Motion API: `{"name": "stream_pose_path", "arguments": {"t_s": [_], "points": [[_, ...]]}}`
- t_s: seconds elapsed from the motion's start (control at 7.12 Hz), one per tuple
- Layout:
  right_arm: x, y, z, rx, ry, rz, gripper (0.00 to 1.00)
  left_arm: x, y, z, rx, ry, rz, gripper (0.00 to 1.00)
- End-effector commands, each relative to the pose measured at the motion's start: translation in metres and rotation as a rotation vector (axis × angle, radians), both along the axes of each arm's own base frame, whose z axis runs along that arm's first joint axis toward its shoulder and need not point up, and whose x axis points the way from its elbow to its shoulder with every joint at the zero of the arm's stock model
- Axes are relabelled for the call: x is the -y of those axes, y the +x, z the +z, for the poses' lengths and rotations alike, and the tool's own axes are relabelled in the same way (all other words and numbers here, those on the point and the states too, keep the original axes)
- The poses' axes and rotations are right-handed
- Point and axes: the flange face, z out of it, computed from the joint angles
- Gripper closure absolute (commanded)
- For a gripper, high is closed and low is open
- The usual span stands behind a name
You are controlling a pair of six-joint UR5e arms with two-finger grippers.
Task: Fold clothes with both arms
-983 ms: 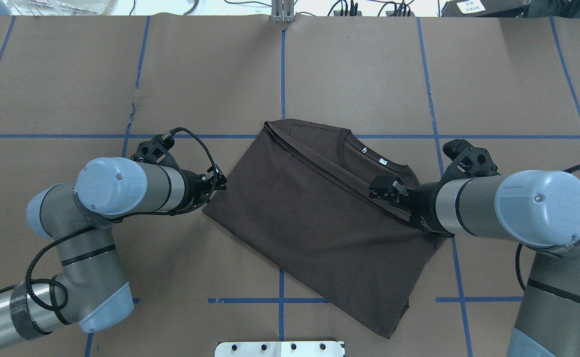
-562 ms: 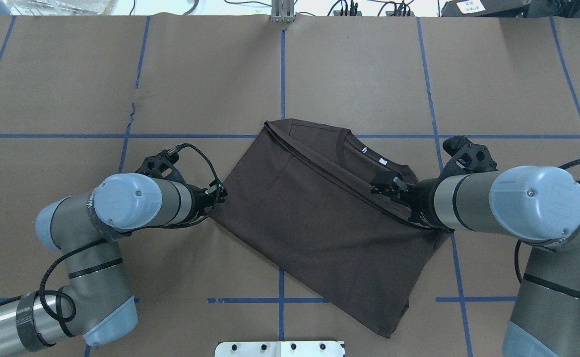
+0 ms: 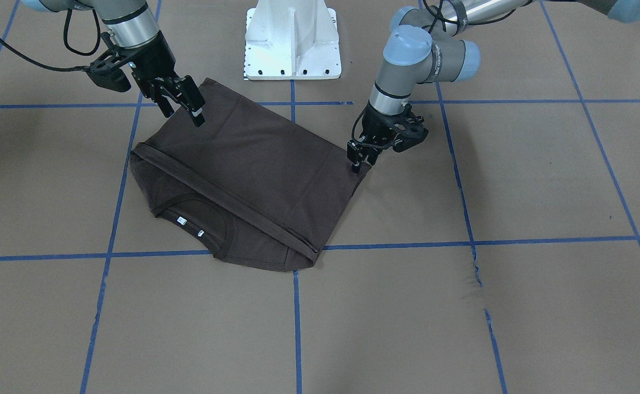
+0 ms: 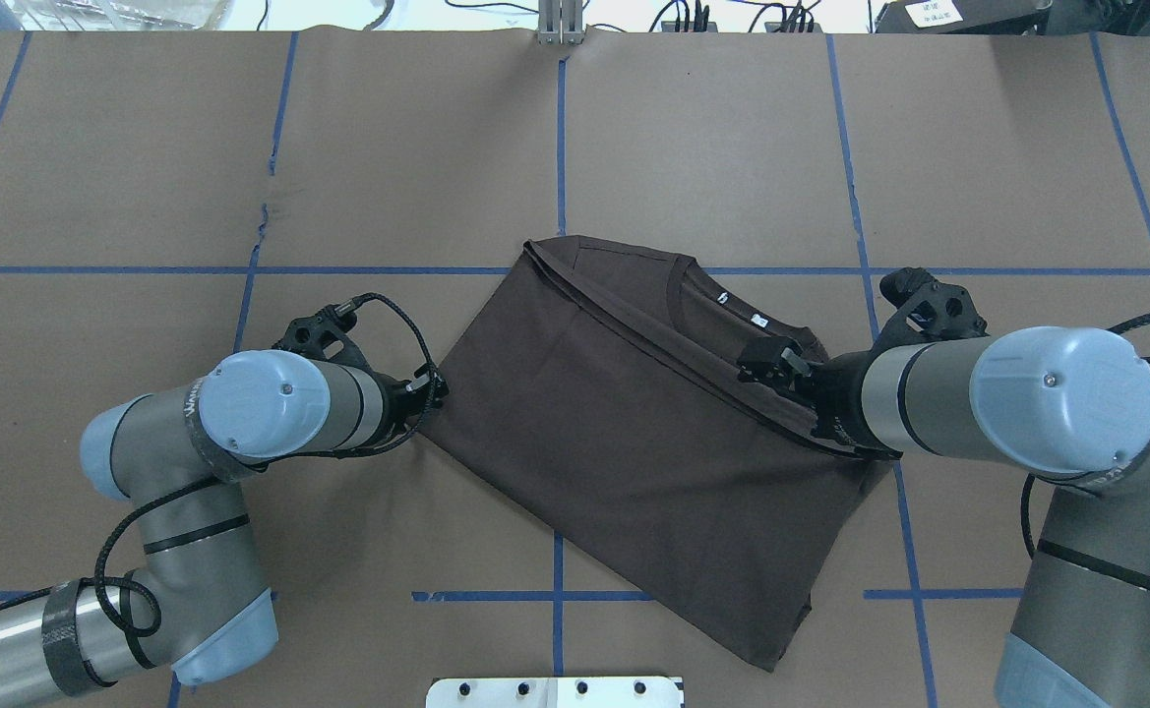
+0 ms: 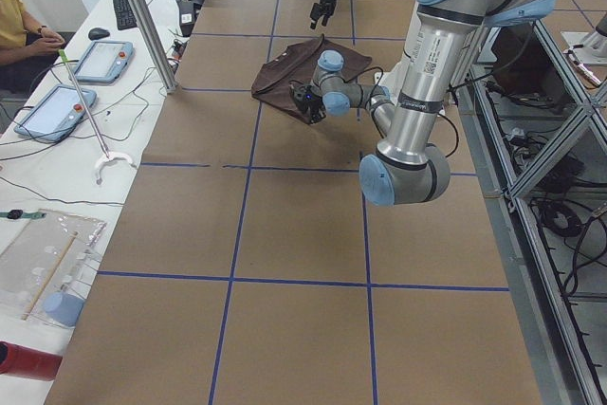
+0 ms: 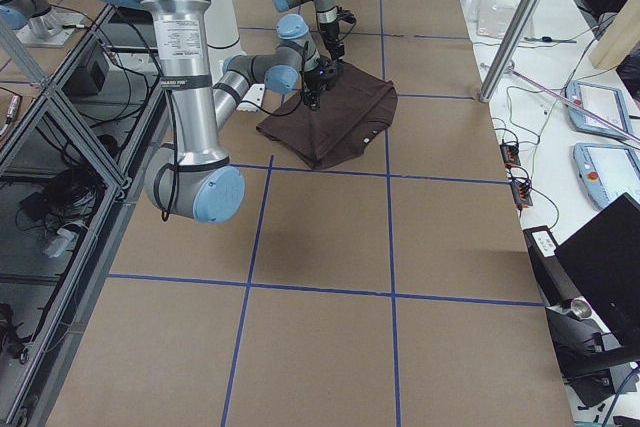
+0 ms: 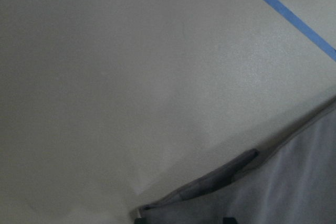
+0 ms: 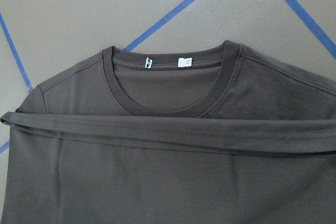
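- The brown shirt (image 4: 634, 442) is lying folded near the middle of the worktop (image 4: 240, 147). It is sitting closer to the robot's edge than to the far edge, askew to the blue tape lines (image 4: 561, 147).
- Its lower part is lying doubled up over the chest, so the hem (image 8: 168, 135) is running straight across just below the collar (image 8: 167, 109). The collar and two small white tags (image 8: 149, 63) are showing uncovered on the side toward the far edge.
- The left gripper (image 3: 356, 163) is reaching down to the shirt's corner on the robot's left side, with the left arm (image 4: 270, 403) bending low over the worktop.
- Its fingers are looking close together in the front view. In the left wrist view two dark tips are peeking in at the bottom edge with cloth between them (whether they are actually clamping that cloth cannot be told).
- The right gripper (image 3: 182, 109) is hanging over the shirt's opposite end, near the shoulder, with its fingers spread apart and grasping nothing.
- The right arm (image 4: 1027, 403) is stretching in low from the worktop's right side, its wrist covering the shirt's edge there.
- The white base (image 3: 292, 38) is standing at the worktop's robot-side edge, near the shirt's closest corner.
- A person (image 5: 11, 7) is sitting at a side table beyond the far edge.
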Motion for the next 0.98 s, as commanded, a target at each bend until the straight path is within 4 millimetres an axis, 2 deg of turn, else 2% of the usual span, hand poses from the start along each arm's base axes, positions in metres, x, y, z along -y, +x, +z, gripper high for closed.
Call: {"name": "stream_pose_path", "arguments": {"t_s": [0.0,0.42,0.56,0.7,0.84], "points": [[0.0007,-0.0006,0.0012,-0.003,-0.001,0.001,0.00,0.0006,0.0015,0.0047,0.020,-0.009,0.000,0.42],[0.0018,-0.0039,0.0057,-0.012,-0.006,0.001,0.00,0.0009,0.0021,0.0052,0.037,-0.017,0.000,0.46],[0.0016,-0.0040,0.0057,-0.012,-0.006,-0.001,0.00,0.0010,0.0026,0.0035,0.035,-0.017,0.001,0.54],[0.0016,-0.0040,0.0057,-0.012,-0.006,-0.001,0.00,0.0008,0.0023,0.0028,0.033,-0.019,0.000,0.80],[0.0016,-0.0040,0.0057,-0.012,-0.006,-0.001,0.00,0.0004,0.0011,0.0016,0.029,-0.020,-0.004,1.00]]}}
